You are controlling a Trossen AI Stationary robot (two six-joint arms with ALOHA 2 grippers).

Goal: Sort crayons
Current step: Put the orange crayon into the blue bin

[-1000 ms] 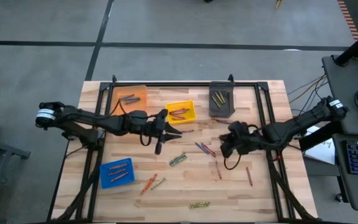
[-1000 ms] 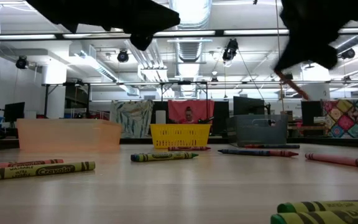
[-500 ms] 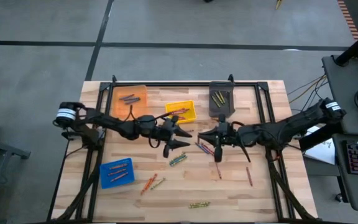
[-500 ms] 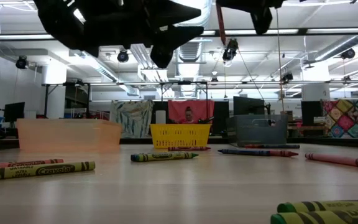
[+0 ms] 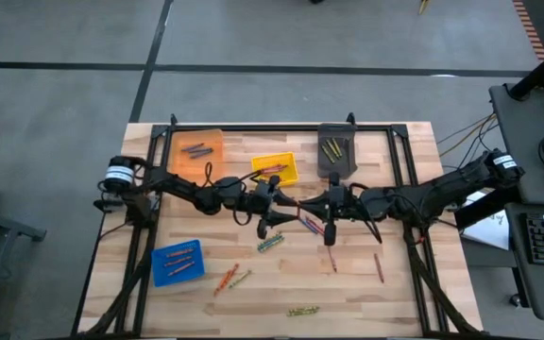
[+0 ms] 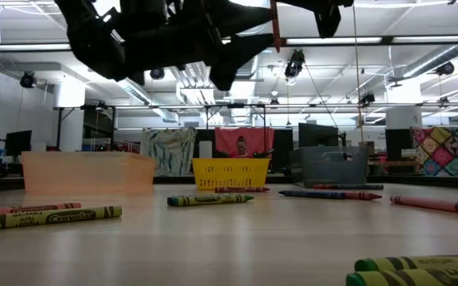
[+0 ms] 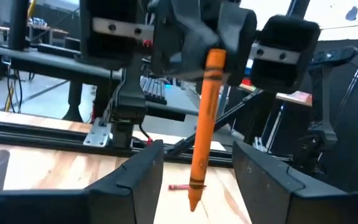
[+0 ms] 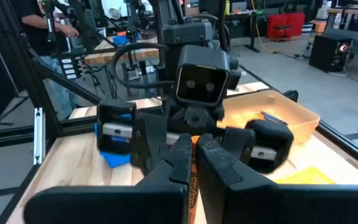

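Wooden table, orange bin, yellow bin, grey bin, blue bin

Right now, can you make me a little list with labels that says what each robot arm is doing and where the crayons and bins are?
Right gripper: above the table's middle, fingers shut on an orange crayon that hangs upright.
Left gripper: facing it, fingers open on either side of that crayon, not holding it.
Loose crayons: scattered over the wooden table.
Bins: orange bin, yellow bin, grey bin, blue bin, each with crayons inside.
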